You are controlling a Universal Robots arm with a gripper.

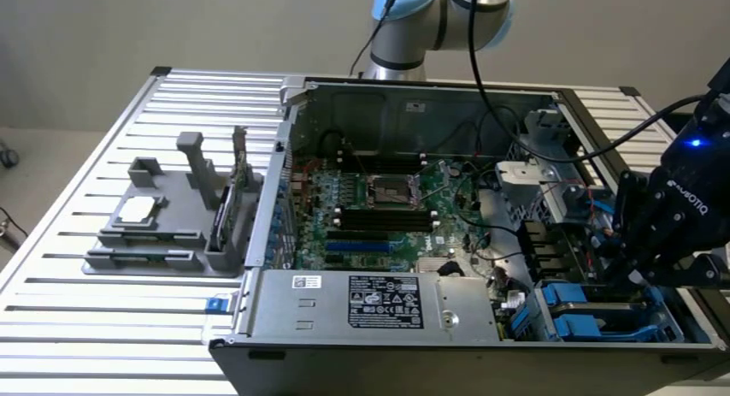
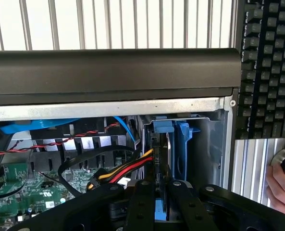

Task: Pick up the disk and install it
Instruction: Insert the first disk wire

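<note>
Disk [image 2: 162,159] stood on edge in its blue carrier, in the drive bay [image 2: 180,139] at the case's [image 1: 456,349] front corner | your gripper [image 2: 162,199] had its fingers [image 2: 143,202] pinched on the disk's edge | a hand [image 2: 281,180] rested beside the keyboard [image 2: 267,67].

A silver-and-blue jointed arm [image 1: 439,20] trails black cables to a black claw [image 1: 638,272] with a blue light.

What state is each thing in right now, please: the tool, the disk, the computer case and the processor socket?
tool: closed on the disk, inside the case.
disk: on edge, gripped, at the blue drive bay.
computer case: side open, interior exposed.
processor socket: empty.
</note>
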